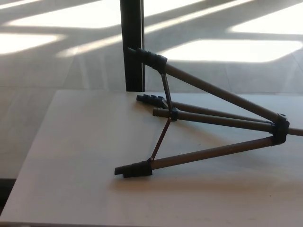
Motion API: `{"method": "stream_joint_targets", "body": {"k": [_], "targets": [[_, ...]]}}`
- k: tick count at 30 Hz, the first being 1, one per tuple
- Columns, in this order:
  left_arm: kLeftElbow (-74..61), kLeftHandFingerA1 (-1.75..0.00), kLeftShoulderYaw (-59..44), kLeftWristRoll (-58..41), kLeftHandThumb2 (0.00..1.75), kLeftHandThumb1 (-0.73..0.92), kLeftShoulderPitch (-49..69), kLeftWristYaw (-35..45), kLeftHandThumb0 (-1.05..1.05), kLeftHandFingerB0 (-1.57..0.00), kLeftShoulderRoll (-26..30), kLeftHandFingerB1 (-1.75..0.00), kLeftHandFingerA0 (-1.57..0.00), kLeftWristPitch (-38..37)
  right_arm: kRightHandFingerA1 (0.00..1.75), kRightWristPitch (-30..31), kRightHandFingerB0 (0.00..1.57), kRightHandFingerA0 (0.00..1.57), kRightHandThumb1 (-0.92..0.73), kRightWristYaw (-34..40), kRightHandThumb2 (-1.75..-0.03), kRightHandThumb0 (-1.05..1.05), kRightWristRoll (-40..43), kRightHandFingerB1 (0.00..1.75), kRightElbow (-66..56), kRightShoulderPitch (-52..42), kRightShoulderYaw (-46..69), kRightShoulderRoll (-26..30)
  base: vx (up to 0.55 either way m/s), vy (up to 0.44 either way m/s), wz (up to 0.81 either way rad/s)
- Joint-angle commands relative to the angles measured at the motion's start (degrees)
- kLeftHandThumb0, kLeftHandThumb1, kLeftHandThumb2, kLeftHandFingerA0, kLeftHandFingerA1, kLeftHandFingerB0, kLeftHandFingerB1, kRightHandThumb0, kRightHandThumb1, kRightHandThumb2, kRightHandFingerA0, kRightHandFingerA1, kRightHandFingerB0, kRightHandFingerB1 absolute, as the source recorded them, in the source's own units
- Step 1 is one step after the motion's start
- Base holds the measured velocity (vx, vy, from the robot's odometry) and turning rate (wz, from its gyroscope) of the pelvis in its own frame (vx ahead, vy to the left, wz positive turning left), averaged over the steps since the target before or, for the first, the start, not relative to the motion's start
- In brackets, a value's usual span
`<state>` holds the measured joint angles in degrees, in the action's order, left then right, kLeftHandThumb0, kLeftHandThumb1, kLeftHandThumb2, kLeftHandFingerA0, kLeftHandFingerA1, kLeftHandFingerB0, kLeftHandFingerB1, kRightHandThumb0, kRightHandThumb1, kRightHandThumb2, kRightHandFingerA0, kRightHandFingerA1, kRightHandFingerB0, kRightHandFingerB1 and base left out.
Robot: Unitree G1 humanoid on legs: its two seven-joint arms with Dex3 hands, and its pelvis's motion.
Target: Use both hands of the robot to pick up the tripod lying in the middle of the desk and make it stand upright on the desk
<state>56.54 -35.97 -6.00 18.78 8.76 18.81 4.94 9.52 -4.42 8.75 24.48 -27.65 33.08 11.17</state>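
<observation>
Tripod (213, 120): on its side, mid-desk (71, 165), legs splayed, feet toward picture left, head at right edge. Both hands out of frame; finger state, finger-relative position: cannot tell. Risk: one-sided lift pivots tripod; legs may slide on smooth top.

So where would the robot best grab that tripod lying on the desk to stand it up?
Probably by two legs of the tripod, one per robot hand: the raised leg from above and the near leg from the front. Both are long bare tubes. The legs meet at the hub on the right, so lifting there tips the feet down.
</observation>
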Motion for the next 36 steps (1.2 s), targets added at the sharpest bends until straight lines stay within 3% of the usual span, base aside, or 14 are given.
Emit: {"method": "stream_joint_targets", "body": {"k": [1, 2, 6, 7, 8, 9, 15, 17, 22, 25, 32, 33, 35, 36], "targets": [[3.4, -0.99, -17.7, -20.1, 0.61, 0.73, -1.5, 8.5, -0.68, -0.33, 7.6, -0.79, -0.56, 5.0, 0.63, 19.1, 0.05, 0.12, -0.72, 10.0, -0.63, -0.84, 29.3, 0.35, -21.4, -2.9, 20.8, -6.3, 0.00, 0.000, 0.00], [1.3, -0.97, -16.9, -19.1, 0.61, 0.72, -1.7, 8.1, -0.71, -0.36, 7.6, -0.79, -0.58, 4.7, 0.78, 16.8, 0.14, 0.29, -0.57, 15.6, -0.96, -0.91, 27.2, 0.56, -24.6, -1.4, 21.2, -8.5, 0.00, 0.000, 0.00], [-2.2, -0.92, -18.3, -20.5, 0.63, 0.75, -4.3, 10.0, -0.70, -0.36, 8.6, -0.75, -0.50, 7.3, 0.94, 14.0, 0.23, 0.27, -0.76, 19.3, -0.63, -0.75, 25.7, 0.60, -28.2, 2.1, 23.9, -8.7, 0.00, 0.000, 0.00], [-5.5, -0.85, -19.3, -22.5, 1.04, 0.58, -6.4, 11.3, -0.70, -0.30, 8.8, -0.68, -0.57, 8.9, 0.70, 15.4, 0.04, 0.19, -0.61, 18.7, -1.01, -0.82, 25.9, 0.52, -29.2, 3.9, 24.6, -6.2, 0.00, 0.000, 0.00], [-7.0, -0.91, -19.7, -22.8, 0.64, 0.76, -7.0, 10.9, -0.70, -0.39, 8.7, -0.76, -0.51, 9.5, 0.73, 16.9, 0.05, 0.10, -0.77, 19.9, -0.64, -0.84, 26.6, 0.41, -29.8, 5.3, 25.9, -5.3, 0.00, 0.000, 0.00], [-8.1, -0.92, -20.0, -23.1, 0.63, 0.76, -8.0, 10.3, -0.70, -0.42, 8.7, -0.76, -0.60, 10.0, 0.73, 17.5, 0.01, 0.22, -0.60, 20.6, -1.02, -0.90, 27.5, 0.35, -30.4, 6.6, 26.7, -4.6, 0.00, 0.000, 0.00], [-27.2, -0.80, -18.9, -28.1, 1.00, 0.64, -16.0, 6.9, -0.73, -0.43, 6.6, -0.70, -0.49, 17.9, 0.79, 22.1, 0.14, 0.20, -0.77, 25.5, -0.64, -0.84, 31.3, 0.50, -41.6, 16.9, 28.7, 0.8, 0.00, 0.000, 0.00], [-33.7, -0.77, -17.7, -28.8, 0.65, 0.82, -16.9, 5.0, -0.71, -0.49, 6.0, -0.66, -0.59, 21.0, 0.70, 22.4, 0.11, 0.19, -0.59, 23.5, -0.99, -0.83, 31.4, 0.53, -43.2, 18.5, 28.1, 2.1, 0.00, 0.000, 0.00], [-48.9, -0.57, -12.7, -36.1, 0.58, 0.62, -26.6, 3.0, -0.68, -0.41, 5.0, -0.50, -0.44, 27.0, 0.69, 25.5, 0.28, 0.26, -0.75, 27.5, -0.63, -0.80, 30.0, 0.46, -53.0, 31.3, 19.7, 3.0, 0.00, 0.000, 0.00], [-56.8, -0.64, -8.6, -38.6, 0.99, 0.53, -31.9, 0.5, -0.62, -0.18, 4.0, -0.52, -0.35, 29.4, 0.66, 26.3, 0.30, 0.30, -0.55, 26.5, -0.95, -0.80, 28.9, 0.51, -55.6, 36.0, 14.1, 1.5, 0.00, 0.000, 0.00], [-68.7, -0.66, 1.9, -35.8, 1.07, 0.65, -40.5, -4.3, -0.68, -0.17, 1.8, -0.53, -0.35, 33.3, 0.61, 22.0, 0.33, 0.38, -0.76, 13.2, -0.63, -0.79, 25.2, 0.36, -56.6, 32.8, 4.9, -0.1, 0.00, 0.000, 0.00], [-69.6, -0.60, 2.6, -35.5, 0.64, 0.84, -41.3, -5.4, -0.69, -0.28, 1.2, -0.46, -0.33, 33.9, 0.58, 21.2, 0.32, 0.39, -0.77, 11.3, -0.64, -0.79, 24.4, 0.35, -56.3, 31.9, 3.5, -0.2, 0.00, 0.000, 0.00], [-70.8, -0.66, 4.8, -34.2, 1.08, 0.65, -42.8, -5.9, -0.66, -0.17, 0.2, -0.53, -0.35, 34.0, 0.59, 20.5, 0.37, 0.43, -0.78, 10.2, -0.63, -0.79, 24.8, 0.36, -56.7, 30.7, 1.9, -1.8, 0.00, 0.000, 0.00], [-71.1, -0.61, 6.0, -33.5, 0.65, 0.83, -43.4, -5.5, -0.69, -0.26, -0.4, -0.47, -0.35, 33.6, 0.58, 20.0, 0.36, 0.40, -0.78, 8.6, -0.64, -0.79, 25.2, 0.34, -57.1, 29.3, 0.9, -2.2, 0.00, 0.000, 0.00]]}}
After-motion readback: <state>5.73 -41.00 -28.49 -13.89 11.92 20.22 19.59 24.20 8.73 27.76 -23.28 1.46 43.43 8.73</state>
